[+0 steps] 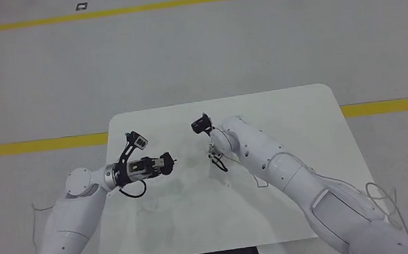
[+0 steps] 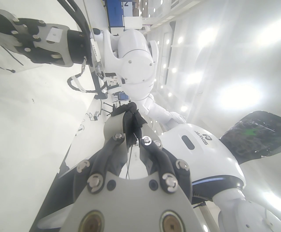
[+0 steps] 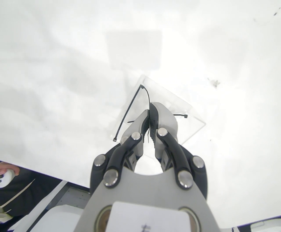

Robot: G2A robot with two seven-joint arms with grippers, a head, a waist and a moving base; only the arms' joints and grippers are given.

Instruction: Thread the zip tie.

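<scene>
Left tool (image 1: pixel 165 161) first: it's lying sideways above the white surface (image 1: pixel 282 121), tip aimed across at the right tool (image 1: pixel 218 163), with a clear gap between the two. In its wrist cam the left tool (image 2: pixel 131 118) is pinched narrow, pads together, and a thin black strap (image 2: pixel 129 157) hangs back from the pinch into the space between the finger bases. Ragged black stuff sits right at the fingertips, can't tell what that is.

The right tool points down at the surface, and in its wrist cam the right tool (image 3: pixel 150 114) is clamped tight on the zip tie (image 3: pixel 146 93). The short tail pokes back through the pads toward the tool's base. The rest arcs out just ahead of the fingertips to a sharp corner. From that corner a straight black strap (image 3: pixel 128 113) slants back alongside the tool and ends in a small square head just beside one finger's base. Can't tell whether it's the same tie folded over or a separate one.

Another zip tie (image 3: pixel 181 115) lies flat crossways under the fingertips, its head sticking out past the other finger. All of it sits over a clear plate (image 3: pixel 188 129) lying on the surface right under the tool.
</scene>
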